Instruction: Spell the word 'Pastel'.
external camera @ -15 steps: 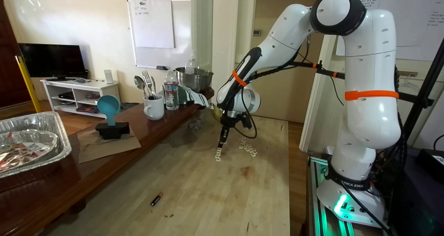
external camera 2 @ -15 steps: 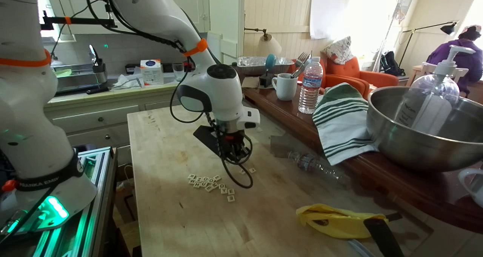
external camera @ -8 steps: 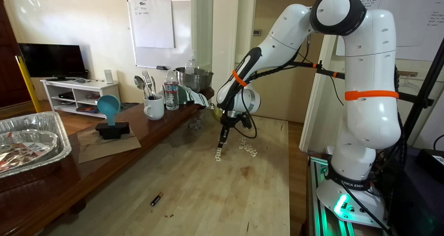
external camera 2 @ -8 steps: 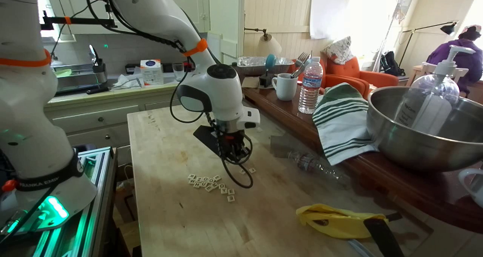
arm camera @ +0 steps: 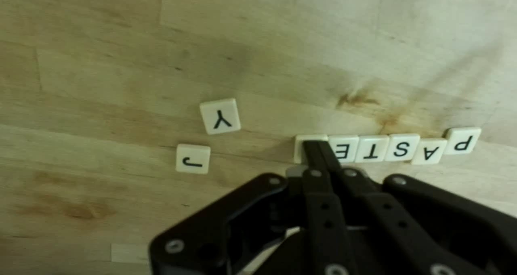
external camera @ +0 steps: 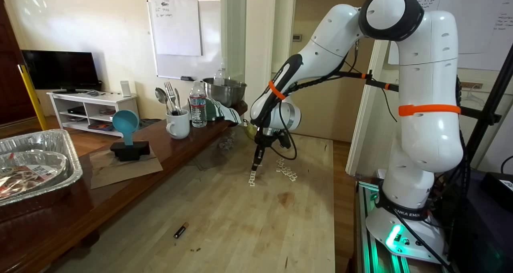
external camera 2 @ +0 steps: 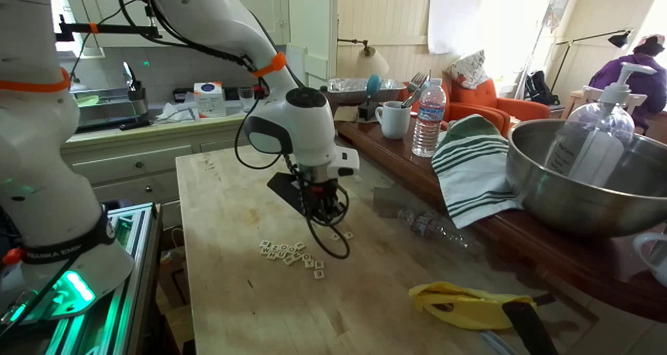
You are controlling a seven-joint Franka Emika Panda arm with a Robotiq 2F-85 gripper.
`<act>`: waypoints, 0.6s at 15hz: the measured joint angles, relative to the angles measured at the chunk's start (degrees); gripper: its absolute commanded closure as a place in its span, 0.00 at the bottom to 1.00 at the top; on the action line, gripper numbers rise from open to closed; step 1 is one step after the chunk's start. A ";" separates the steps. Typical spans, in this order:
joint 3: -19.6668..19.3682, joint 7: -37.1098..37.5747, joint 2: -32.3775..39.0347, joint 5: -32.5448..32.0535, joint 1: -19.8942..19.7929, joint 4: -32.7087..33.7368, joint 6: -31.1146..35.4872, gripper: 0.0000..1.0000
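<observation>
Six square cream letter tiles (arm camera: pixel 394 147) lie in a row on the pale wood tabletop (arm camera: pixel 121 65), P-A-S-T-E legible. Our black two-finger gripper (arm camera: pixel 317 143), w/ fingers pressed tog., partly covers the end tile (arm camera: pixel 299 149) (prob. L); we'd nudge along the row's axis, toward the E tile (arm camera: pixel 350 147).
</observation>
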 measured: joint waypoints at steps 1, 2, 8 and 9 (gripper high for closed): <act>0.00 0.00 -0.11 0.00 0.00 0.00 0.00 1.00; 0.00 0.00 -0.22 0.00 0.00 0.00 0.00 1.00; 0.12 0.00 -1.12 0.00 0.06 -0.13 0.00 1.00; 0.14 0.00 -1.37 0.00 0.11 -0.24 0.00 1.00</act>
